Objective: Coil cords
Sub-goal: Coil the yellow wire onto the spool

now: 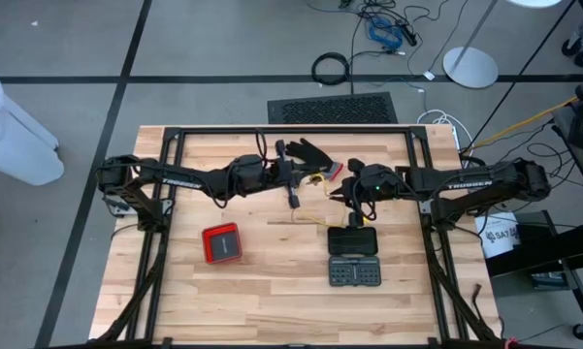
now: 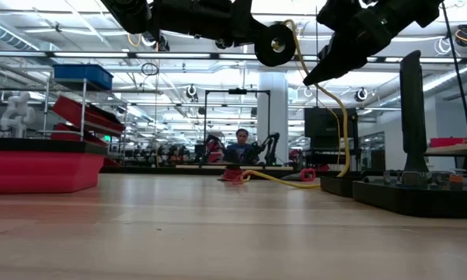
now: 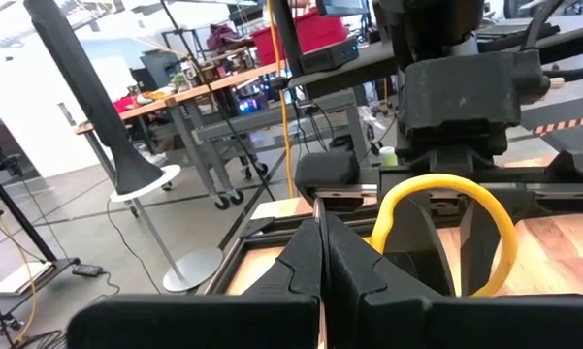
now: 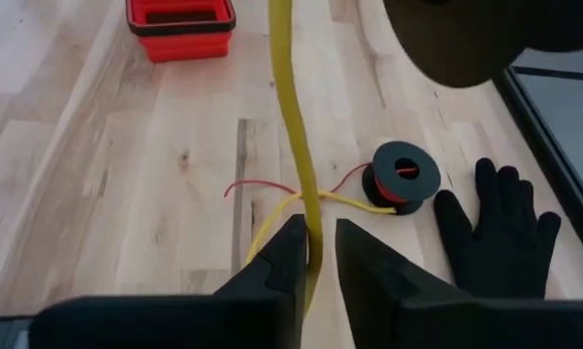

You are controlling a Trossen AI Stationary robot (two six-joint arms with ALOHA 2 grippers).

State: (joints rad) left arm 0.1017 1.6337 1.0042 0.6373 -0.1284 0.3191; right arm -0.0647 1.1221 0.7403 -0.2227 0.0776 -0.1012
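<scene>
A yellow cord point(image 4: 293, 116) runs from high up at my left gripper point(image 3: 322, 228) down through my right gripper point(image 4: 320, 247) to the table, where its tail point(image 2: 280, 177) lies. My left gripper is shut and level above the table's middle point(image 1: 296, 184). My right gripper point(image 1: 341, 191) slants down beside it, its fingers a little apart around the cord. A small black spool point(image 4: 403, 174) with thin red wire rests flat on the wood next to a black glove point(image 4: 500, 233). My left gripper is shut at the cord's upper end, where a yellow arch point(image 3: 446, 189) rises just past its fingertips. Its own fingers hide the place of contact. The cord hangs from there toward the table. My right gripper has the cord between its fingers, slanting down from the table's right. The cord point(image 4: 313, 228) lies against the inner side of one finger point(image 4: 289, 252), with a gap to the other. Below the fingers it hangs slack to the table.
A red box point(image 1: 222, 242) sits at the near left. One open black case lies near the right gripper. A black frame point(image 1: 291, 130) rims the table. Bare wood lies toward the near edge.
</scene>
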